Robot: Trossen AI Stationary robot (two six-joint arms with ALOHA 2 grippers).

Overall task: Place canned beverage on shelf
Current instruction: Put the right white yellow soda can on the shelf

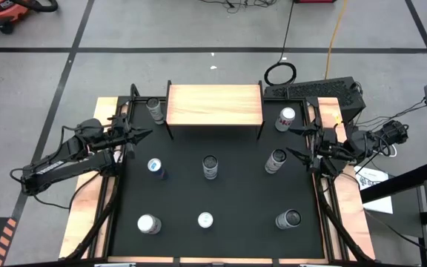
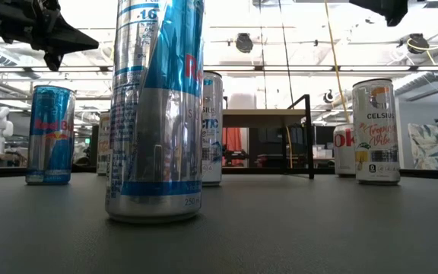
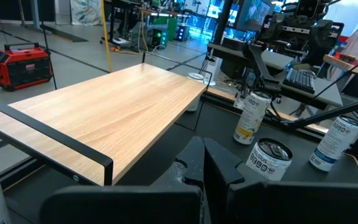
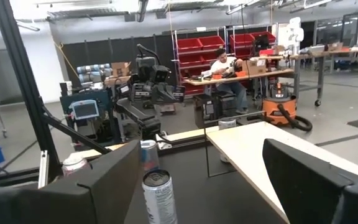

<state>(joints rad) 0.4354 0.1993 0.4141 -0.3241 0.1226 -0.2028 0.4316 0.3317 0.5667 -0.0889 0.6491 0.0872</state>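
Eight upright aluminium drink cans were counted on the black table mat [image 1: 236,237]: three in the near row, three across the middle, two flanking the pale wood-topped, black-legged shelf [image 1: 214,104] at the far edge. The left gripper [image 1: 144,136] was closed and empty, the right gripper [image 1: 294,142] spread wide.
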